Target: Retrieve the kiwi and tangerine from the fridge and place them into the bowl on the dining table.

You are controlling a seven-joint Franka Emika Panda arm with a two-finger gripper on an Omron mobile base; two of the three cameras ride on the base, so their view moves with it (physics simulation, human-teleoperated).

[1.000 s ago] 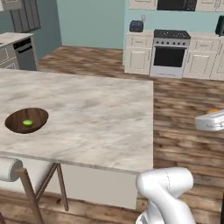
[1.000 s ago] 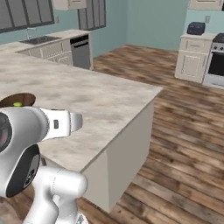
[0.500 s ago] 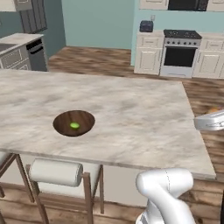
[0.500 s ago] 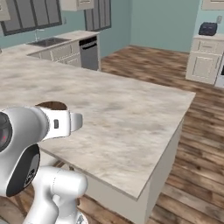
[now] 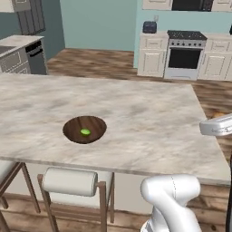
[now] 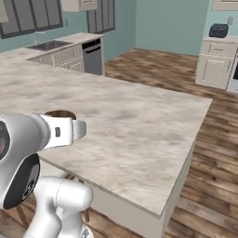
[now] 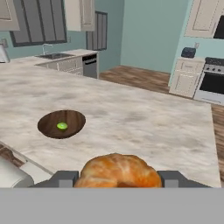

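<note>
Base has driven closer to the bowl [image 5: 84, 129]; end effector [image 7: 117, 181] grips the tangerine [image 7: 117, 171].

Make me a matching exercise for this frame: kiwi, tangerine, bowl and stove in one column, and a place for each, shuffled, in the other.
Things:
1. kiwi
2. tangerine
3. bowl
4. stove

Places:
A. against the far wall, between cream cabinets
B. on the dining table, near its front edge
C. between the gripper jaws
D. inside the wooden bowl

Pairs: 1-D, 2-C, 3-B, 4-A
</note>
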